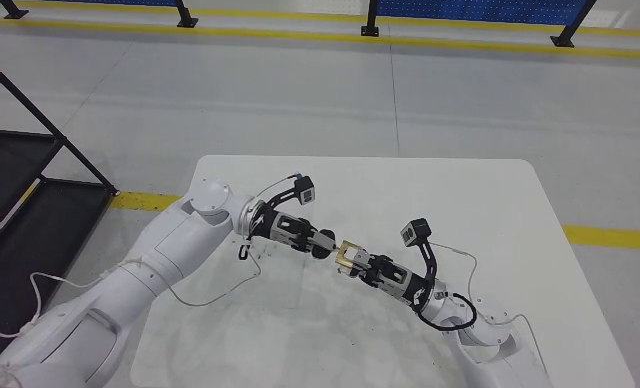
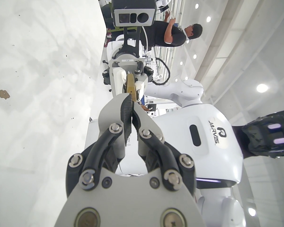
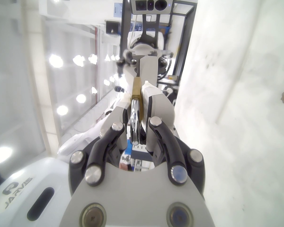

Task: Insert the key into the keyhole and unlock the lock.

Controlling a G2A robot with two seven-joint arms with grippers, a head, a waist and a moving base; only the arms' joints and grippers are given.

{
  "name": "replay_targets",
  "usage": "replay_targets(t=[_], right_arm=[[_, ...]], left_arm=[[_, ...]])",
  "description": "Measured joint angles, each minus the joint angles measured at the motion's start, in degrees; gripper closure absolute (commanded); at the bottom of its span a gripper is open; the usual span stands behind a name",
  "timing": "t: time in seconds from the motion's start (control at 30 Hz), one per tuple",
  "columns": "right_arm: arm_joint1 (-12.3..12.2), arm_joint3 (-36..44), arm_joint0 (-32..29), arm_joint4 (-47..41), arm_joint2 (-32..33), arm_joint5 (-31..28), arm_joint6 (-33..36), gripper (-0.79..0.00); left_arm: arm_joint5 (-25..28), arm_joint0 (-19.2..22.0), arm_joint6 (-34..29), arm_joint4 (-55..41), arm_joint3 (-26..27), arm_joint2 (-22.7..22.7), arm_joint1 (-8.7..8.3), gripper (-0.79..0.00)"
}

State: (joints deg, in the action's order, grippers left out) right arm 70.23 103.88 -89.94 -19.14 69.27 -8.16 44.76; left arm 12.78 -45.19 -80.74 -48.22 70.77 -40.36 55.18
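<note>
Left end effector [image 2: 132, 102] pinched closed (contents hidden between pads [image 2: 126, 113]) at brass lock [image 2: 130, 85].

Bright, pale hall, seen from beside the work spot.
A white table [image 1: 480, 198] stands on a smooth grey floor [image 1: 300, 98] crossed by yellow stripes [image 1: 300, 35]. Blue fence panels [image 1: 470, 0] on black feet line the far side. A black metal rack [image 1: 40, 208] stands near the table, and round ceiling lights [image 2: 262, 87] glow overhead.

Cam setup
Top cam looks down on the desk [image 1: 480, 198] from high; wrist cams sit right behind left tool [image 2: 132, 106] and right tool [image 3: 136, 93], facing each other, both catching the lock [image 2: 130, 85].
</note>
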Motion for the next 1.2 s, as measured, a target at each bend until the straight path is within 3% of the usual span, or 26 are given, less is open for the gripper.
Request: replay_targets(t=[1.2], right_arm=[[0.0,0.0,0.0,0.0,0.0,0.0,0.0,0.0]], left_arm=[[8.45,-3.21,-1.47,6.3,1.05,-5.15,1.65,0.0]])
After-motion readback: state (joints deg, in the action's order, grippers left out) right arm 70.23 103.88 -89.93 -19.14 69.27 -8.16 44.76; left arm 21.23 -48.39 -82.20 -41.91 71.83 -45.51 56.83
